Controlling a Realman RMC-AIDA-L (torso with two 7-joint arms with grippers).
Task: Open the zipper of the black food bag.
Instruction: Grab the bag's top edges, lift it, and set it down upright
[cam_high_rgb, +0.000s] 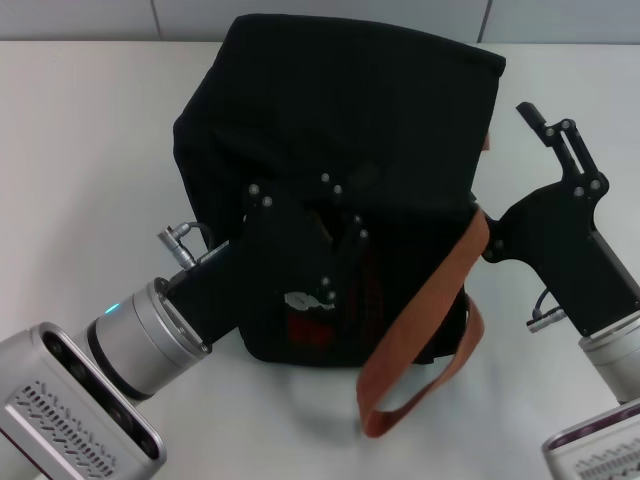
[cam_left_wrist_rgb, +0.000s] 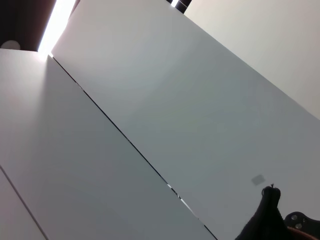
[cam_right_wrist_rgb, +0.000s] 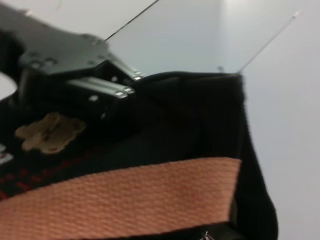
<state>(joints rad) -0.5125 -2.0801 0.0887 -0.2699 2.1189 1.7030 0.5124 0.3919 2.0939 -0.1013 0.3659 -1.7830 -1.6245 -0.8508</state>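
1. Layout: the black food bag (cam_high_rgb: 340, 150) lies on the white counter (cam_high_rgb: 80, 150), straight ahead of me, with one orange strap (cam_high_rgb: 425, 310) looping off its near side.
2. Left gripper (cam_high_rgb: 335, 235): it rests on the near face of the bag, black against black. It is nearly closed, but I cannot tell whether it is pinching fabric.
3. Right gripper (cam_high_rgb: 548, 125): it stands just beside the bag's right edge with nothing between its fingers, which are spread apart; its body touches the strap.
4. Step in hand, as I judge it: finding and securing the zipper. I cannot make out the zipper line or its pull in any view.
5. Next move, as I judge it: locate the pull, steady the bag with one gripper, and draw the pull along the seam with the other.
6. View differences:
   - The right wrist view shows the strap weave close up, a beige bear patch (cam_right_wrist_rgb: 50, 132) and the left gripper's metal parts on the fabric.
   - The left wrist view shows mostly wall panels (cam_left_wrist_rgb: 150, 100), with a black corner of the bag at the bottom right.
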